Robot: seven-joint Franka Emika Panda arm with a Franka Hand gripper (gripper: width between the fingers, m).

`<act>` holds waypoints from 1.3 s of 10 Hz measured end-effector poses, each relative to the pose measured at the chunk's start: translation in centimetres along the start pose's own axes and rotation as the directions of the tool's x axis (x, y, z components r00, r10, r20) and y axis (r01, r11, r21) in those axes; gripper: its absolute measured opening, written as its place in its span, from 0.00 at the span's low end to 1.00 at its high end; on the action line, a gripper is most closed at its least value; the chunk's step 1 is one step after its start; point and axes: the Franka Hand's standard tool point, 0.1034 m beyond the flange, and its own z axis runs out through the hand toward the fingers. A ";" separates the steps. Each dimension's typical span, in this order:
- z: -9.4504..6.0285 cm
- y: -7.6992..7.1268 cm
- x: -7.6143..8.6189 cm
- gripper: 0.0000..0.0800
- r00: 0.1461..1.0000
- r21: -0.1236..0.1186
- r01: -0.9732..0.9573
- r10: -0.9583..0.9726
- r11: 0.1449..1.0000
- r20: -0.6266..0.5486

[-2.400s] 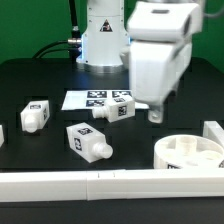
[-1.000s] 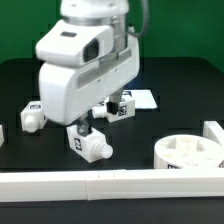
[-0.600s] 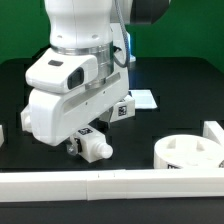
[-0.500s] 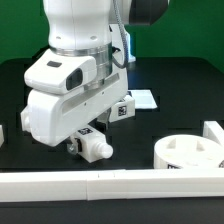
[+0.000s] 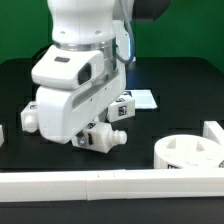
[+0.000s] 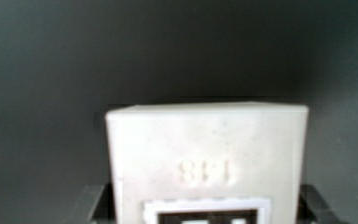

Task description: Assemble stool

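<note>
My gripper (image 5: 88, 138) is shut on a white stool leg (image 5: 104, 138) and holds it on the black table, left of centre. In the wrist view that leg (image 6: 208, 145) fills the space between my fingers (image 6: 99, 203), its tag toward the camera. The round seat (image 5: 190, 152) lies at the exterior view's front right, sockets up. A second leg (image 5: 120, 108) lies behind my hand. A third leg (image 5: 28, 117) shows partly at the left, behind the gripper body.
The marker board (image 5: 143, 98) lies behind the second leg. A long white rail (image 5: 100, 186) runs along the front edge. Another white part (image 5: 213, 131) sits at the right edge, and a small white piece (image 5: 1, 133) at the left edge.
My arm swung from the right to the left and came down over the front leg. My fingers closed on it, and the leg has since shifted a little right.
</note>
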 end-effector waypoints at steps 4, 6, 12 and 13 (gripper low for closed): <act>0.2 -0.6 -0.3 0.40 0.996 -0.006 0.091 -0.091 0.996 0.001; 0.3 -0.7 -0.5 0.40 0.898 0.001 0.439 -0.439 0.898 0.041; 0.6 -0.6 -1.6 0.40 0.573 0.033 0.817 -0.816 0.576 0.071; 0.8 -0.7 -2.2 0.40 0.391 0.050 0.918 -0.918 0.394 0.063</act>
